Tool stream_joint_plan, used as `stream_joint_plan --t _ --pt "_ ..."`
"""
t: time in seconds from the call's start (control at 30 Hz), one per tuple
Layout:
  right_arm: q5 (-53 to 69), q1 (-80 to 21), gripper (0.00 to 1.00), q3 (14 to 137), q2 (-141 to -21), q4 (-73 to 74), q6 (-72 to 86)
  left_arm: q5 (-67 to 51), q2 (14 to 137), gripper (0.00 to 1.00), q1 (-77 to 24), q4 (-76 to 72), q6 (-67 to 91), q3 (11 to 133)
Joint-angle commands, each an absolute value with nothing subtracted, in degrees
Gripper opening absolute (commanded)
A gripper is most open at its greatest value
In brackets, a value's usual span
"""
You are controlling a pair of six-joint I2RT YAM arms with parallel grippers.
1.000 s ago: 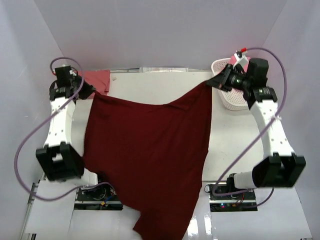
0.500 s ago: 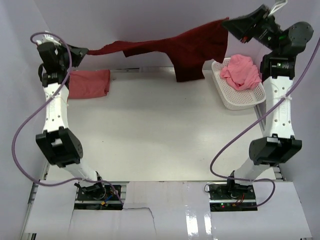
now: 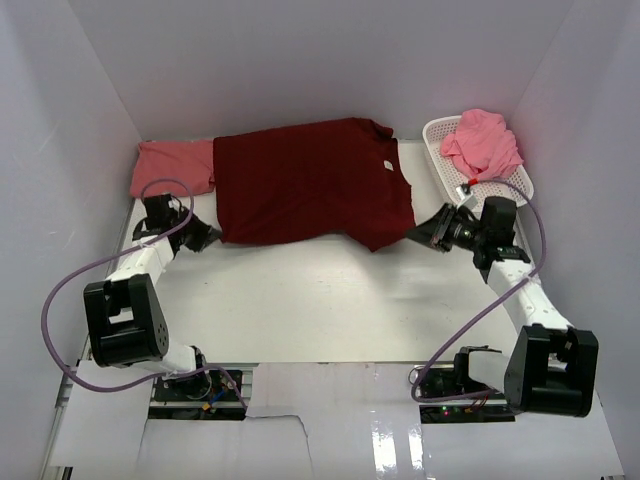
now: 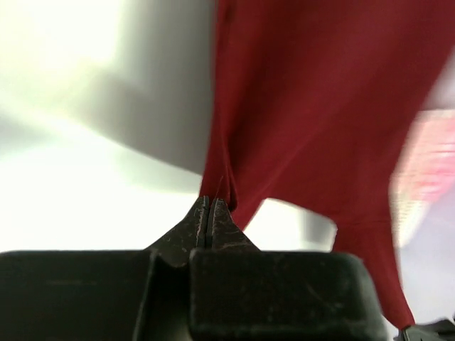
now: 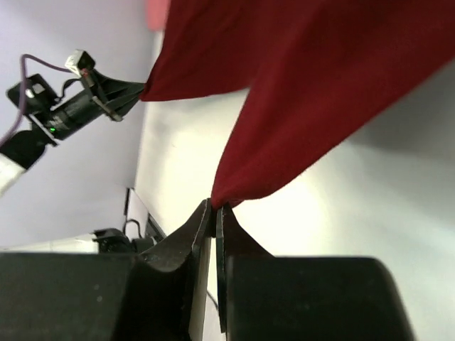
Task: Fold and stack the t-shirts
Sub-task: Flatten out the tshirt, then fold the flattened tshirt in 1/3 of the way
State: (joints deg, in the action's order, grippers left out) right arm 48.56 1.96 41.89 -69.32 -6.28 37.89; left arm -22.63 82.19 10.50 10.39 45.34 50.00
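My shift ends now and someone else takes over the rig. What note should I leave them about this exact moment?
Pincers: the left pincer is shut on the near left corner of the maroon t-shirt. The right pincer is shut on its near right corner.
Things: the maroon t-shirt is held in the air over the far side of the table, its left edge over the salmon t-shirt. The lighter pink t-shirt is bunched in the white basket, far right.
Under way: maroon t-shirt being laid out, not folded.
Left: fold it, take out and fold the lighter pink one, stack all three.
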Motion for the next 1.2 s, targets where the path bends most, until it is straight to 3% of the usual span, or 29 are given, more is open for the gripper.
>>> stream_joint_plan --t 0.0,0.27,0.6,0.93,1.17 --pt "44.0 1.6 0.08 37.8 -61.3 10.7 28.1 -18.0 80.8 0.00 10.4 24.4 39.6 49.0" --pt "38.1 1.5 0.08 26.9 -47.3 31.6 22.9 -13.0 77.4 0.00 10.3 40.5 37.4 43.6" --pt "34.0 1.5 0.08 20.7 -35.5 39.4 22.6 -11.2 68.8 0.00 10.1 46.8 39.9 42.4" --pt "27.2 1.5 0.08 36.2 -43.8 38.8 19.5 -8.2 77.8 0.00 10.1 45.9 39.4 46.0" --pt "29.3 1.5 0.08 44.1 -53.3 34.2 17.6 -7.9 81.6 0.00 10.1 43.0 39.3 49.6"
